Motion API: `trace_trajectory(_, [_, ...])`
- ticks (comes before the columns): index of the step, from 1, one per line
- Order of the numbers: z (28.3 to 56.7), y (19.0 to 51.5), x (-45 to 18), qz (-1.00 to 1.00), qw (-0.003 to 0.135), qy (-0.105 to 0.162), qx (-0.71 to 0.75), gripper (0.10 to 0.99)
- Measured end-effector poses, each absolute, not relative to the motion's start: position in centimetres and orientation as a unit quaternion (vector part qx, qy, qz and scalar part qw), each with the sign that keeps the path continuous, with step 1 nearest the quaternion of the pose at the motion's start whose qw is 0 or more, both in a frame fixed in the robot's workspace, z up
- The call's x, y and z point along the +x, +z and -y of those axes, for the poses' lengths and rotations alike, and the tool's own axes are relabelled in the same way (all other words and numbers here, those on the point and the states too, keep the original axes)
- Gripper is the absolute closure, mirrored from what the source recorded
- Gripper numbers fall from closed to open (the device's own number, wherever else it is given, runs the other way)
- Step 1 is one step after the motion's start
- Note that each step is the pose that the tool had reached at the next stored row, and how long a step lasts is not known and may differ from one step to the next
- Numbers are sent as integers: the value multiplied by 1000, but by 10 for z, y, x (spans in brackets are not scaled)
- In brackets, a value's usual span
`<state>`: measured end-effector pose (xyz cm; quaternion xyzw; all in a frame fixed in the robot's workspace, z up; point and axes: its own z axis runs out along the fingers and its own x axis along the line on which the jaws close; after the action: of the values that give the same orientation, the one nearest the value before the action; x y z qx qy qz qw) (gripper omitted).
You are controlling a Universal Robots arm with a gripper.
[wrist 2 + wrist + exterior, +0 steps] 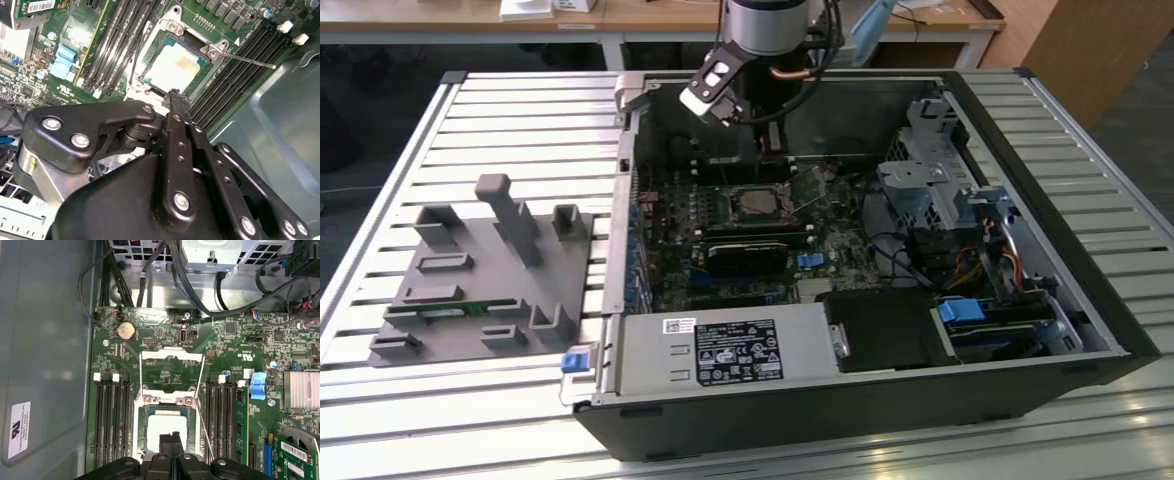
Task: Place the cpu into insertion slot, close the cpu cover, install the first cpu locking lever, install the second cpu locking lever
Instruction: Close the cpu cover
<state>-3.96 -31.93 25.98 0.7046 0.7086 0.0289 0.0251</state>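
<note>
A robot arm's claw reaches into an open computer case lying on its side on a slatted metal table, with a grey plastic parts holder beside the case on the exterior view's left. In both wrist views the claw is clenched, its two black fingers pressed flat against each other with nothing between them. The cpu lies flat in its socket on the green motherboard, its pale metal top exposed, and the socket sits between rows of black memory slots. The clenched fingertips are just over the near edge of the socket, overlapping the rim of the chip in both wrist views. Whether they touch it cannot be told. In the first wrist view the cpu cover, a thin silvery frame, stands swung back off the socket on the side away from the claw, and the green board shows through its square opening. A thin metal lever juts out from a corner of the socket, unlatched, running across the neighbouring memory slots. In the exterior view the socket lies near the middle of the board, and the claw hangs just beyond it toward the rear wall of the case.
</note>
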Motion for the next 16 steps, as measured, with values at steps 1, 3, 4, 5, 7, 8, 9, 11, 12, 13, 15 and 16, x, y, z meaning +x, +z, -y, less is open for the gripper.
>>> trace_trajectory(1, [320, 260, -40, -709, 25, 29, 705, 980])
trace_trajectory(3, [320, 260, -39, -709, 25, 29, 705, 980])
trace_trajectory(4, [321, 260, -38, -709, 25, 29, 705, 980])
trace_trajectory(5, [321, 260, -37, -709, 25, 29, 705, 980])
trace_trajectory(7, [321, 260, -35, -709, 24, 28, 705, 980])
trace_trajectory(8, [321, 260, -33, -709, 24, 28, 705, 980])
trace_trajectory(9, [321, 260, -31, -709, 24, 27, 705, 980])
trace_trajectory(11, [321, 260, -29, -709, 23, 26, 705, 980])
trace_trajectory(12, [321, 260, -28, -709, 22, 26, 705, 980])
trace_trajectory(13, [321, 260, -28, -709, 22, 26, 705, 980])
trace_trajectory(15, [322, 260, -28, -709, 22, 26, 705, 980])
trace_trajectory(16, [324, 260, -28, -709, 22, 27, 705, 980])
